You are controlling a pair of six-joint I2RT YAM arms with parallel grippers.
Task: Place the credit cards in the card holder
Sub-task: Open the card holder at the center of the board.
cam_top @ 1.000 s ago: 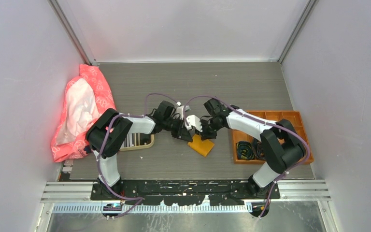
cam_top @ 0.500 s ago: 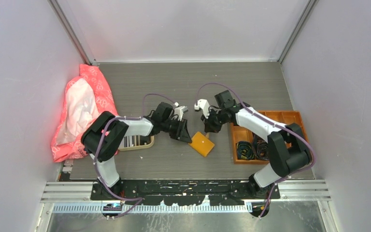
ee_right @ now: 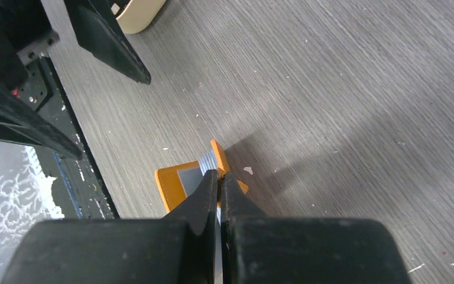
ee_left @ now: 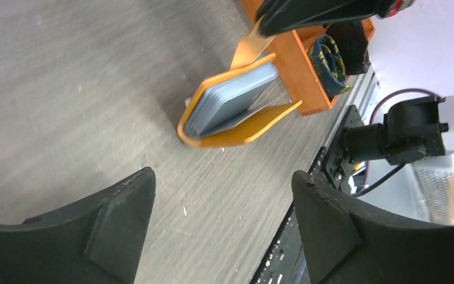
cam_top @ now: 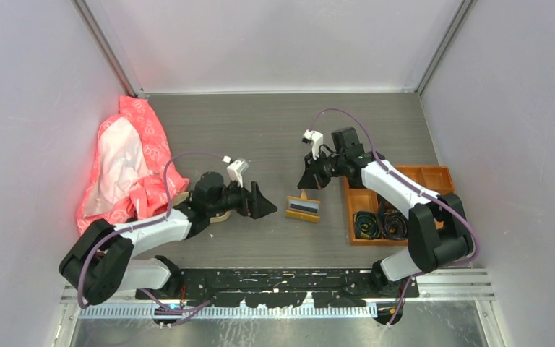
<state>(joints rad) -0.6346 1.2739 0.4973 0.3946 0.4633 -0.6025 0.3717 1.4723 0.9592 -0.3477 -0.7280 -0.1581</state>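
- Now, your left gripper [ee_left: 221,180] stands wide, its two black fingers [ee_left: 115,219] well apart with only bare table between them. It grips nothing.
- It sits low over the grey wood-grain table [cam_top: 260,130] and points at the small mustard-orange leather-like folding card holder [ee_left: 245,131], near it but not touching.
- Your right gripper [ee_right: 219,177] is pinched tight on the card holder's thin orange flap and holds that flap up from above.
- The card holder lies between the two grippers, just beside the left wall of the orange compartmented plastic box [cam_top: 397,176]. The two do not touch.
- The card holder gapes open, with its fold on the table and its mouth turned upward.
- A stack of pale blue-grey credit cards [ee_left: 230,94] sits inside it between the two orange leaves, with edges showing at the open side.
- Rolled-up dark and patterned cloths fill the box's near compartments.
- A beige rounded tray [ee_right: 139,12] lies under your left arm and is mostly hidden in the top view.
- A crumpled pink-and-white bag [cam_top: 126,166] rests against the left wall, well apart from the card holder.
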